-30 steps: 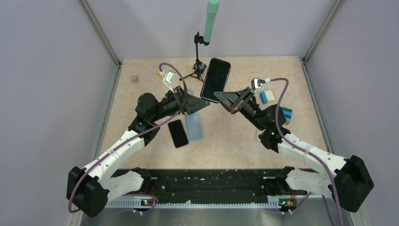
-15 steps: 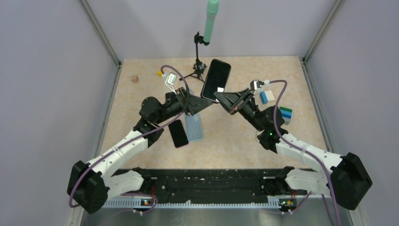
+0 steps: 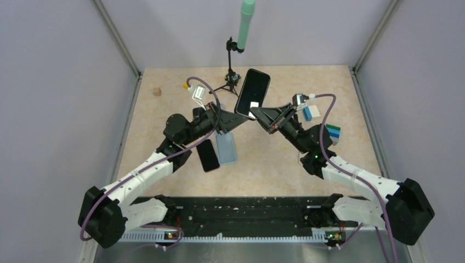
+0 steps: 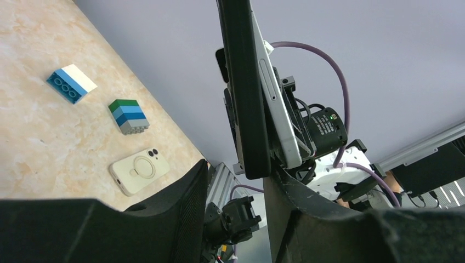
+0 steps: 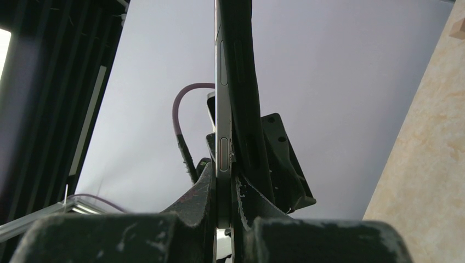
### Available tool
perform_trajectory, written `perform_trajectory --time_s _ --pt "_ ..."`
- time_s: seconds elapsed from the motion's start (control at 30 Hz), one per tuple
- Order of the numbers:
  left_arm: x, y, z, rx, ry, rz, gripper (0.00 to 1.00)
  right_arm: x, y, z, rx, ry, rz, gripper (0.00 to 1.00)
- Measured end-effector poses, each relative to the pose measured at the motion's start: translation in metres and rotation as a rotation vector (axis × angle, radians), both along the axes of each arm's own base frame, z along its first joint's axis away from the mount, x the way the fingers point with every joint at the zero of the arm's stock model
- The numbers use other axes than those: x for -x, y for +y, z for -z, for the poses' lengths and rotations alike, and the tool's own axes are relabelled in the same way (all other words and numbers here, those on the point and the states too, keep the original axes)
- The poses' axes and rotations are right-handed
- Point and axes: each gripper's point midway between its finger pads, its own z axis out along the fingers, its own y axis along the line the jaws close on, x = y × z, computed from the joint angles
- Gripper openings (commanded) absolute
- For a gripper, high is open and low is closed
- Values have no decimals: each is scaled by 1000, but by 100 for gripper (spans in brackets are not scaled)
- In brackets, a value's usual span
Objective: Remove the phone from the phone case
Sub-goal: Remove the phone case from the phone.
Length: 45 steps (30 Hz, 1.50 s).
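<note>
Our R gripper (image 3: 257,113) is pinched shut on the big silver-edged phone (image 4: 277,109) in its bendy black case (image 4: 244,82), up high. L gripper (image 3: 234,120) fingers sit apart round just the case. If L tugs crooked, phone may slip n drop.

The phone (image 3: 253,93) is black, tabletop (image 3: 274,164) seemingly marbled beige.

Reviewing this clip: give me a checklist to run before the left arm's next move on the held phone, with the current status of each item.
1. Right gripper clamped on the cased phone: ok.
2. Case's lower end sits between the jaws of the left gripper: ok.
3. Left jaws gripping it: not ok, they stand apart with a gap.
4. Case parting from the phone: ok, a silver edge shows bare beside the black case.
5. Table below the left gripper free: not ok, a loose black phone and a blue case lie there.
</note>
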Motion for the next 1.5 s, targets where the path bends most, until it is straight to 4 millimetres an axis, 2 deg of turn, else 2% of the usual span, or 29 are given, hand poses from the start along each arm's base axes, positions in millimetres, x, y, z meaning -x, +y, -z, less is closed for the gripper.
perform_trajectory --time_s 0.23,0.43,0.6,0.73,0.77,0.8,0.97,1.1,1.33,1.5 --pt "-7 2 -1 10 8 -44 49 2 0 -3 -12 -5 -10 0" --pt "-14 1 2 19 39 -61 47 2 0 -3 -14 -2 -15 0" --pt "-17 0 3 28 56 -65 31 1 1 1 -5 5 -19 0" --pt "-17 0 2 28 47 -68 5 2 2 7 6 14 -24 0" --pt "-17 0 2 27 47 -68 0 1 2 9 9 18 -25 0" --pt "-17 0 4 21 46 -73 0 2 2 11 10 19 -26 0" --pt "-25 0 17 -33 75 -111 0 0 0 21 25 27 -26 0" --pt "-39 5 35 -109 123 -198 0 1 -1 32 74 28 -42 0" --pt "-76 35 67 -228 211 -450 0 31 5 41 224 -73 -148 0" --pt "-99 42 94 -299 282 -540 0 35 1 50 353 -115 -135 0"
